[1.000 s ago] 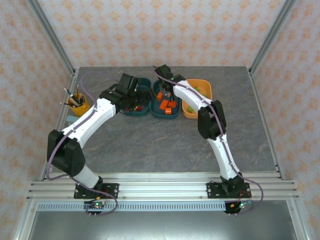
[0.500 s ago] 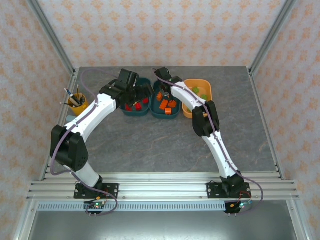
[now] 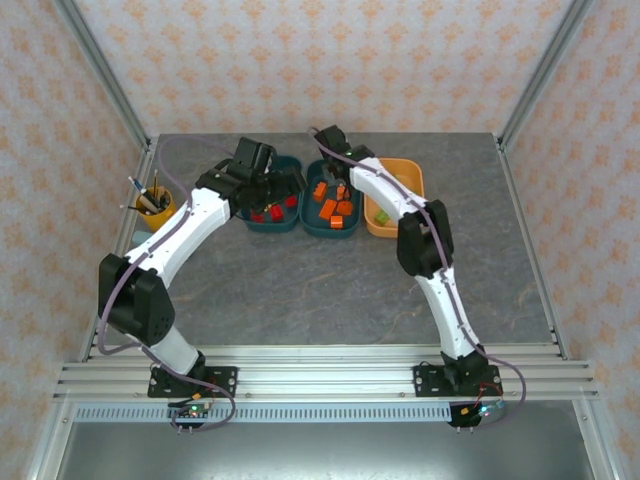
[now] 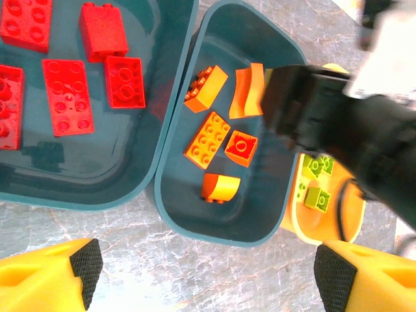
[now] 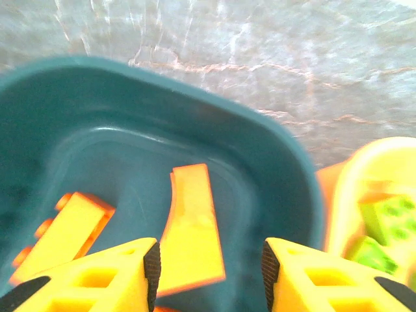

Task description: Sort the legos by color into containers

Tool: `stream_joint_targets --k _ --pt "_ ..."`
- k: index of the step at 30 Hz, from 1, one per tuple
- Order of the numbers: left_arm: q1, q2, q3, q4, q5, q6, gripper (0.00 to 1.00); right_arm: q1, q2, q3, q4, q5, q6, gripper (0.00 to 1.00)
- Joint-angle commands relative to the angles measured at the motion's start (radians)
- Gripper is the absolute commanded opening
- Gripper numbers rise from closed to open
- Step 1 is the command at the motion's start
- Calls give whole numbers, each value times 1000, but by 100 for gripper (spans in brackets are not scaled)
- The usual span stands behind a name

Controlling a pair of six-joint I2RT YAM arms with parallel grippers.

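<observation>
Red legos [image 4: 65,91] in left teal tray [image 4: 97,195], orange legos [image 4: 208,140] in middle teal tray [image 4: 195,224], green legos [image 4: 317,198] in orange tray [image 4: 298,221]. Orange wedge [image 5: 192,227] seen below parted right gripper [image 5: 208,260]; left gripper [image 4: 207,268] spread, empty. Sorting judged nearly done.

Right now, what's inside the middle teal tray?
Five orange pieces, one redder, among them a wedge. The right arm covers the far right corner of the tray, so anything there is hidden.
</observation>
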Motion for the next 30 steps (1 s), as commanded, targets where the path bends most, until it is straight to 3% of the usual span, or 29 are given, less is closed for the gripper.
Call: stream_joint_targets --k 1,8,12,16,18,22,24,27,30 --pt "9 -86 -2 -70 -39 40 88 8 -254 -140 110 15 43 47" --pt "18 -233 -114 -144 -68 61 88 9 -728 -685 309 13 116 49" --pt "28 -345 -208 -178 -84 73 89 9 -990 -932 301 7 156 54" --pt "49 -457 -301 -213 -94 84 91 9 -1245 -1141 212 0 203 70" --pt "55 -506 -337 -218 -100 87 100 7 -1337 -1201 137 39 246 100" --pt "61 -566 -380 -227 -120 100 100 8 -1461 -1262 45 29 256 99" --pt "61 -581 -385 -241 -183 123 100 7 -1489 -1282 53 49 271 99" --pt "60 -582 -374 -287 -337 173 100 6 -1452 -1254 -14 261 380 99" --pt "59 -593 -394 -319 -660 165 100 -27 -1389 -1248 -4 388 371 100"
